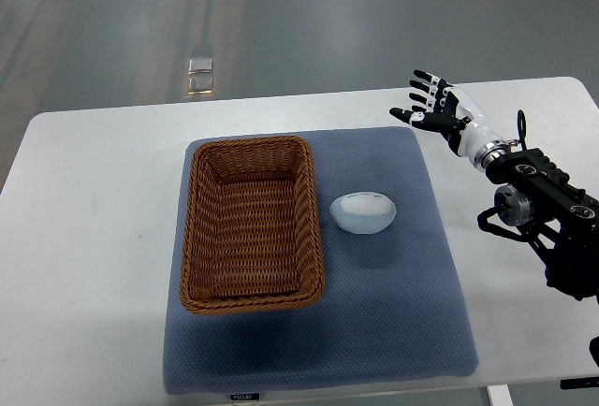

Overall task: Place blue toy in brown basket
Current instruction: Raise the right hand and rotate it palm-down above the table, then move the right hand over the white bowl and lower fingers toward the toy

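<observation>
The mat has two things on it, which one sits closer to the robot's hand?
The pale blue toy: it lies right of the brown basket, on the side of the open right hand.

pale blue oval toy just beside empty brown wicker basket

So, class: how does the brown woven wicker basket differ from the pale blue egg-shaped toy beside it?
The brown woven wicker basket is rectangular, ribbed and hollow; the pale blue egg-shaped toy is rounded, smooth and closed. The basket is far larger than the toy. Both rest on the grey-blue mat, apart from each other. The right hand hangs open, touching neither.
</observation>
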You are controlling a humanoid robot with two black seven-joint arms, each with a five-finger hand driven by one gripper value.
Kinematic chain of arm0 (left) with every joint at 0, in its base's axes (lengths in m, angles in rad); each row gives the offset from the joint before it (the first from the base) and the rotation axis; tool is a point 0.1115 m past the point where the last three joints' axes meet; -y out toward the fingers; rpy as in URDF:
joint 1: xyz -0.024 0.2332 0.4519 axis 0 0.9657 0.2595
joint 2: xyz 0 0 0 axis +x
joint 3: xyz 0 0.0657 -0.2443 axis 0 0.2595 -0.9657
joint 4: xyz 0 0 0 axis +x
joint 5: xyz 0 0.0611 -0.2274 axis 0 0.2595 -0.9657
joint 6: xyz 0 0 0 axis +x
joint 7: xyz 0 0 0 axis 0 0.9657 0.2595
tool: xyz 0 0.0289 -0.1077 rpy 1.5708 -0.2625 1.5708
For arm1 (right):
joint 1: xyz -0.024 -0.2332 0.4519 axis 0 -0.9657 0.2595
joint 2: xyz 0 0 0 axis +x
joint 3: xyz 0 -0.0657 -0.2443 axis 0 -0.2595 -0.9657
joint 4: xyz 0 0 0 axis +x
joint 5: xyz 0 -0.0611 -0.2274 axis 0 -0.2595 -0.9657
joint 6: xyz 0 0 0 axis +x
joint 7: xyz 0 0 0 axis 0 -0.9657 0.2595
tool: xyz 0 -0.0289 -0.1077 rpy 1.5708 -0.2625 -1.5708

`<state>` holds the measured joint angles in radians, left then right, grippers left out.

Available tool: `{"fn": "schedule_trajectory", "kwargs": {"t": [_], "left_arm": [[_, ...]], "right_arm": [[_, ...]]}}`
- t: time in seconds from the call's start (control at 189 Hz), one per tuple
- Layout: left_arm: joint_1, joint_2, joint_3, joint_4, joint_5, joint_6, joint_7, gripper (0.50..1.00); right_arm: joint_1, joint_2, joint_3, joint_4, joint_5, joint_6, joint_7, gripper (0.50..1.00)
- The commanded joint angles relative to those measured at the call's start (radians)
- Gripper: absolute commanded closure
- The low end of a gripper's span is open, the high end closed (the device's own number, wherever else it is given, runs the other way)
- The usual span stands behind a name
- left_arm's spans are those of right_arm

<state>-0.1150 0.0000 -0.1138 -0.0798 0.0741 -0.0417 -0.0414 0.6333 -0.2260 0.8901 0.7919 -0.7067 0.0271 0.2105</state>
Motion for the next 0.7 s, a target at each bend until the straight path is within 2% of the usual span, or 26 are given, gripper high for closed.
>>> {"fn": "schedule_trajectory", "kwargs": {"t": [0.0,0.148,0.27,0.44,0.695], "left_arm": [[0.000,0.000,-0.001,0.000,-0.001,0.000,0.000,0.500],[0.000,0.000,-0.001,0.000,-0.001,0.000,0.000,0.500],[0.001,0.000,-0.001,0.002,-0.001,0.000,0.000,0.500],[0.001,0.000,-0.001,0.003,-0.001,0.000,0.000,0.500],[0.001,0.000,-0.001,0.002,-0.001,0.000,0.000,0.500]], "right_arm": [[0.029,-0.035,-0.059,0.006,-0.008,0.025,0.015,0.587],[0.066,-0.088,-0.137,0.015,-0.080,0.077,0.043,0.587],[0.101,-0.144,-0.221,0.040,-0.201,0.140,0.098,0.587],[0.154,-0.222,-0.356,0.095,-0.316,0.185,0.173,0.589],[0.213,-0.309,-0.487,0.208,-0.369,0.243,0.202,0.589]]}}
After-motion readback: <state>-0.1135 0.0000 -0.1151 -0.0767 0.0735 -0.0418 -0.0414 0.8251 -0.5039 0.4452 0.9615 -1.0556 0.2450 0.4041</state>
